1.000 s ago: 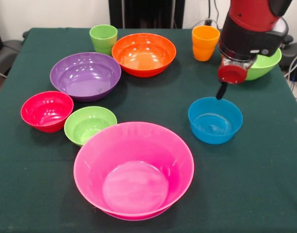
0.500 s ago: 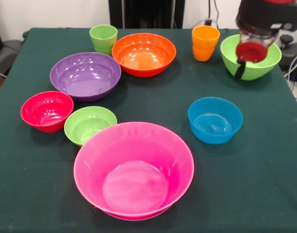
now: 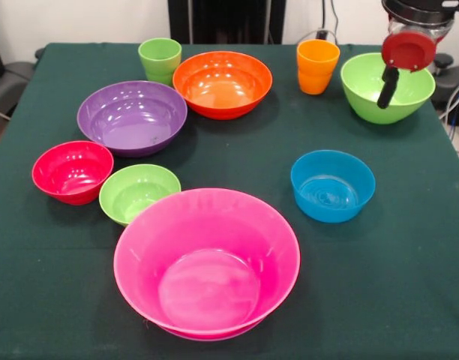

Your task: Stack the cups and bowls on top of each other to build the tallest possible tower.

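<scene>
The arm (image 3: 421, 15) is cut off by the top edge.

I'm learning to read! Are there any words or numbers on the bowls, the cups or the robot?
None can be read.
The bowls, such as the pink bowl and the blue bowl, are plain.
The green cup and the orange cup are plain too.
The gripper and the red disc above it show no letters or numbers.

Dark green tablecloth (image 3: 409, 262); black cables (image 3: 458, 97) at edge.
</scene>
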